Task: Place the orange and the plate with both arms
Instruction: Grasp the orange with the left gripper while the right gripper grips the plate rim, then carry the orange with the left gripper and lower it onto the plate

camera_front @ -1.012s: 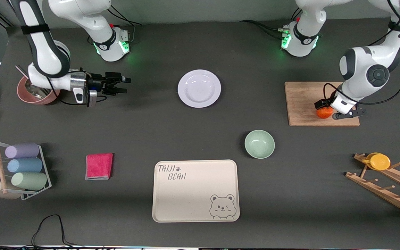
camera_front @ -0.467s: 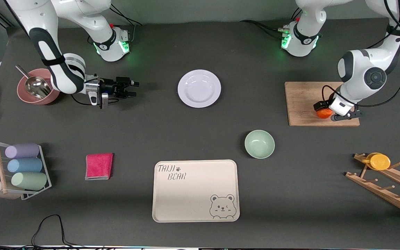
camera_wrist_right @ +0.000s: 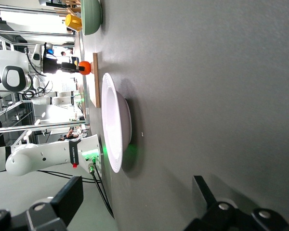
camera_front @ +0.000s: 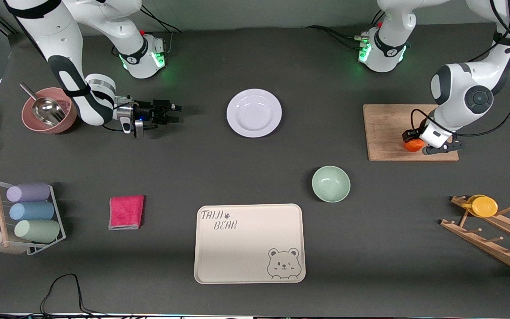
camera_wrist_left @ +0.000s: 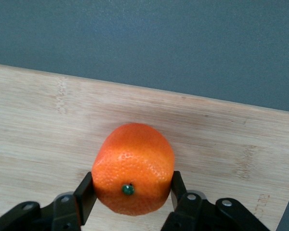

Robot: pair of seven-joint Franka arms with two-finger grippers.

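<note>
We've got the left gripper (camera_wrist_left: 130, 204) clamped on the orange (camera_wrist_left: 133, 168), which sits on the board (camera_front: 388, 130) – fruit's light, a bit soft, so a gentle squeeze at its widest part should do. The right gripper (camera_front: 173, 113) is low over the table, fingers spread wide & empty, aimed at the plate (camera_front: 254, 112) mid-table. Plate looks glossy, stiff, prob. slippery & chippable – we'd pinch the rim edge-on. Nearby: green bowl (camera_front: 330, 183), tray (camera_front: 249, 243), pink cloth (camera_front: 126, 212), pink bowl w/ scoop (camera_front: 44, 116). Nothing lies btw. gripper & plate.
</note>
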